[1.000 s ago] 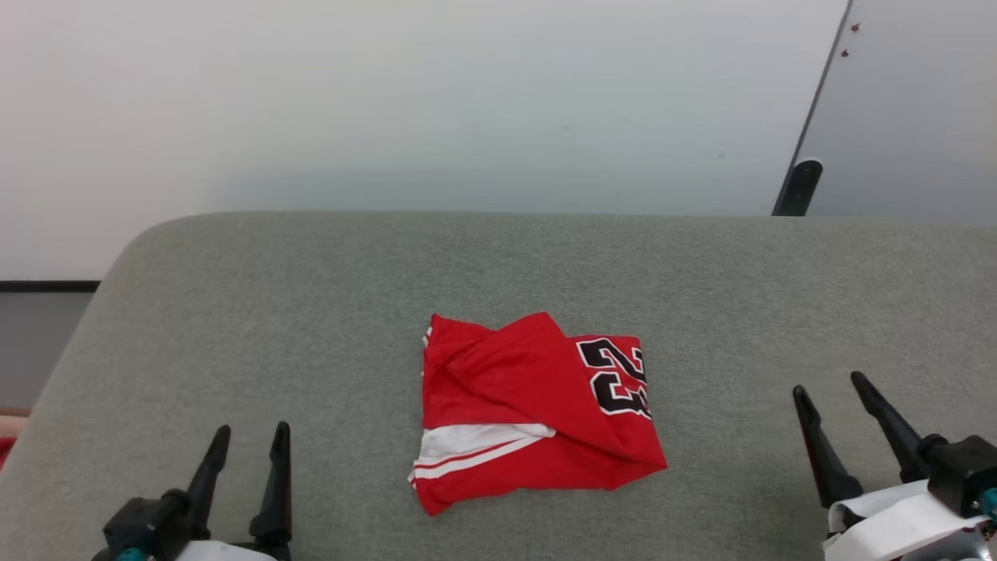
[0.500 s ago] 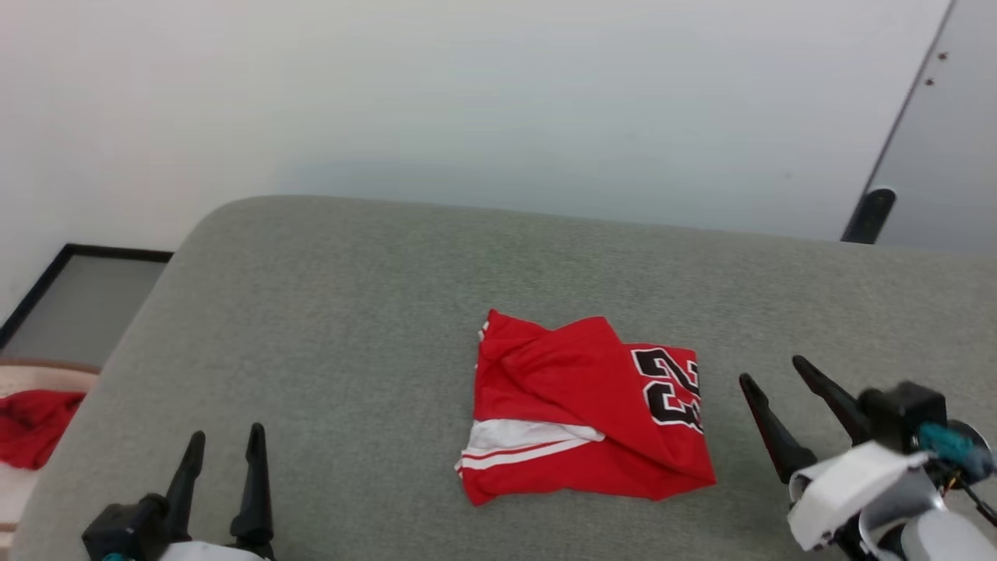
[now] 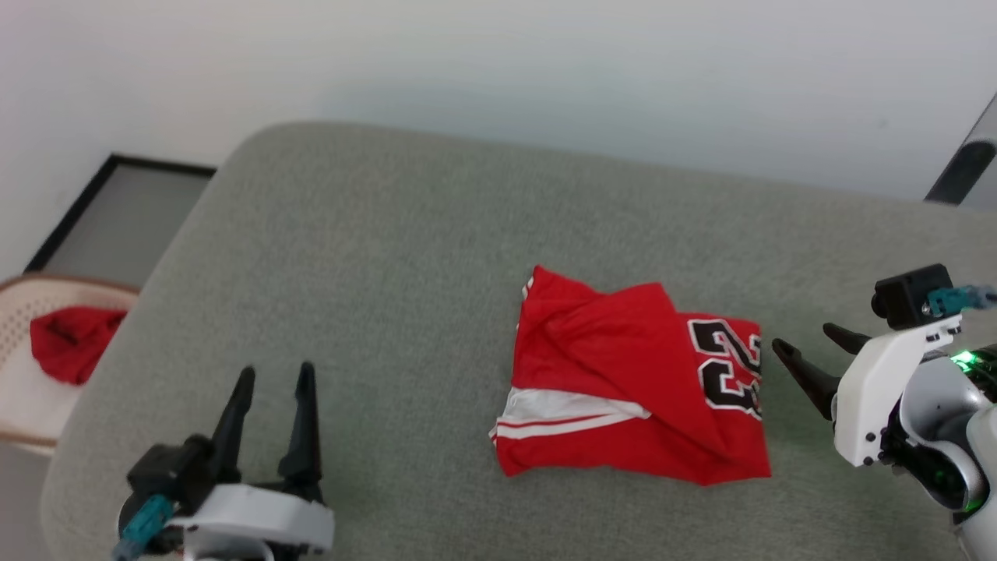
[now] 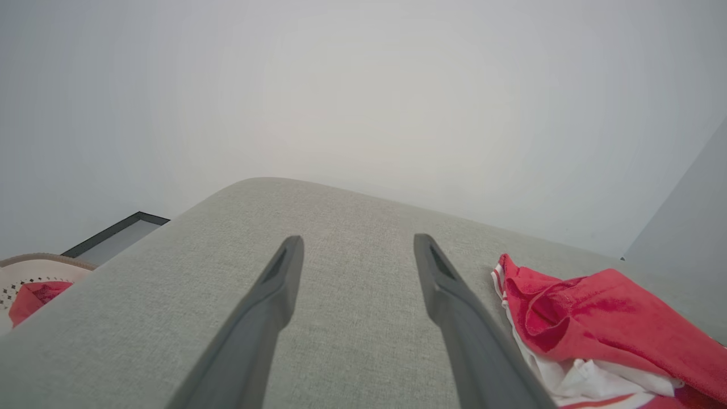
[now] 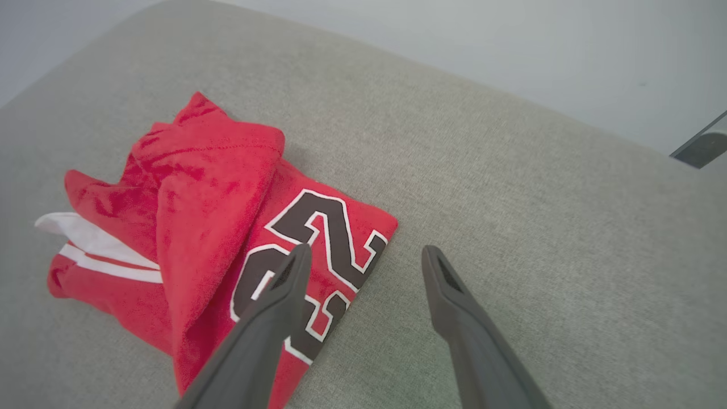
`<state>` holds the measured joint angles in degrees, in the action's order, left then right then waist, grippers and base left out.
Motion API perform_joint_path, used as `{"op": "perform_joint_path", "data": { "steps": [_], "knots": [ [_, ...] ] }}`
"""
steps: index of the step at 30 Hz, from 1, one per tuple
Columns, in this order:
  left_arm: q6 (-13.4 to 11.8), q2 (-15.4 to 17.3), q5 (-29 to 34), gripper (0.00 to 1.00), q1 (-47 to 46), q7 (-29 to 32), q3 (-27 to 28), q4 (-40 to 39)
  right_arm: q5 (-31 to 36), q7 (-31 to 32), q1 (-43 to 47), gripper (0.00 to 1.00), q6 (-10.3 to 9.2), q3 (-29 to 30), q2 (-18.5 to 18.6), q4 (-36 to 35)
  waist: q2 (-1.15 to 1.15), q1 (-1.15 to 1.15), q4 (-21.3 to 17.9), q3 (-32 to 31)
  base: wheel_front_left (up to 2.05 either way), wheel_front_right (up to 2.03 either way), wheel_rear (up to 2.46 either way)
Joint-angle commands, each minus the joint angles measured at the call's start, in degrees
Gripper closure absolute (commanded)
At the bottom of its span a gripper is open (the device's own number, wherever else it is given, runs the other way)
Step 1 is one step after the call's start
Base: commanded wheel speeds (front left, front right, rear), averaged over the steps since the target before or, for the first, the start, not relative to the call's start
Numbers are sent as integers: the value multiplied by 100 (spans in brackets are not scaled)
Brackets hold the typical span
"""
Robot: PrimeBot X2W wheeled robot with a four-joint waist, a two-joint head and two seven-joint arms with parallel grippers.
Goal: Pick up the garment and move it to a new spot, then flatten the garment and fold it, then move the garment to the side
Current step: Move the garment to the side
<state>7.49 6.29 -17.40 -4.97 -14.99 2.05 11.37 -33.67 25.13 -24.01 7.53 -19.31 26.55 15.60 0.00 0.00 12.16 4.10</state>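
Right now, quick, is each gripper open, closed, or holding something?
Left gripper: jaws open, holding nothing.
Right gripper: jaws open, holding nothing, close to the folded red jersey shirt.

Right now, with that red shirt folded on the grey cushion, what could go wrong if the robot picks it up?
The shirt is only loosely folded, with a flap lying across the top; lifted by one edge, it could fall open. The right fingers stand open beside the numbered edge and might pinch just the top layer. The red cloth in the basket could be mistaken for it.
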Motion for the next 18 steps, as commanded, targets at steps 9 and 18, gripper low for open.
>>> {"op": "perform_joint_path", "data": {
  "steps": [9, 18],
  "knots": [
    [-3, -174, 32, 0, -391, -16, -99, 29, -438, 1364, -194, 0, -9, -74, 122, -181, 0, 0, 316, 940, 0, 0, 0],
    [-3, -244, -16, 0, -548, -16, -187, 111, -524, 2488, -107, 0, -8, 116, -62, -140, 0, 0, 377, 1062, 0, 0, 0]
  ]
}}
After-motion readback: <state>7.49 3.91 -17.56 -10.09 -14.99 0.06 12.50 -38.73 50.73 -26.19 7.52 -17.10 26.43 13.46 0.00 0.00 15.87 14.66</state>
